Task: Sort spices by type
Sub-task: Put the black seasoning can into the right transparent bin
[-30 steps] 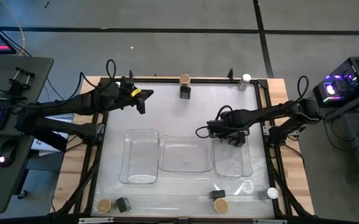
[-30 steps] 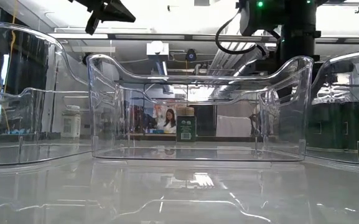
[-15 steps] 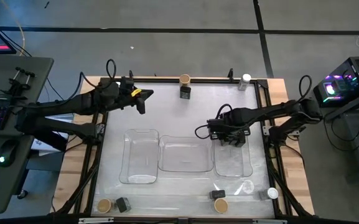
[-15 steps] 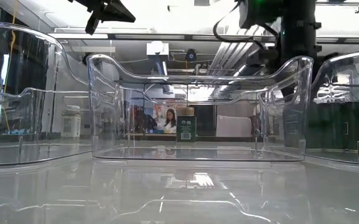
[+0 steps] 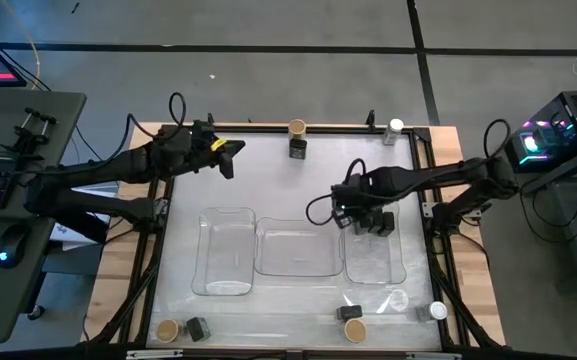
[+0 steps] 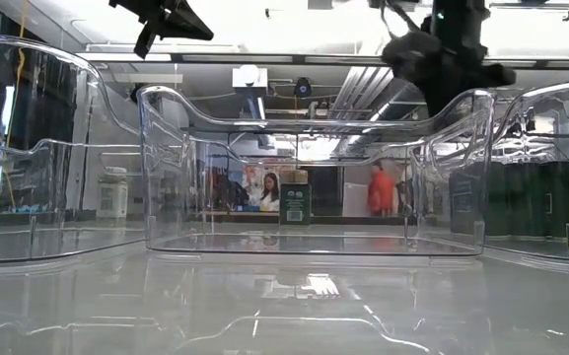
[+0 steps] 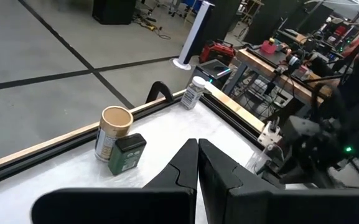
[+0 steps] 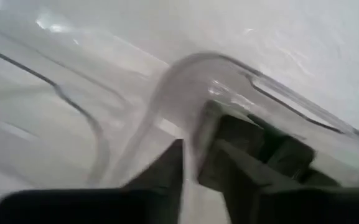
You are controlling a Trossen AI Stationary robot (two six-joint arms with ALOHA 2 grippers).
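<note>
Three spices stand at the table's far edge: a tan-topped one, a black box and a white-lidded jar. More stand along the near edge, among them a tan one, a black box and a white-lidded jar. My left gripper is shut and empty, high over the far left of the table. My right gripper hangs above the far end of the right tray, whose rim fills its wrist view.
Three clear trays lie side by side mid-table: left, middle and right. A clear jar lies near the right tray's near end. A black frame borders the table. People show in the room beyond.
My right gripper has risen from the far end of the right tray and tipped, shifting a little toward the table's left. The trays have stayed where they were, but a dark box in the right tray has shifted toward the left.
</note>
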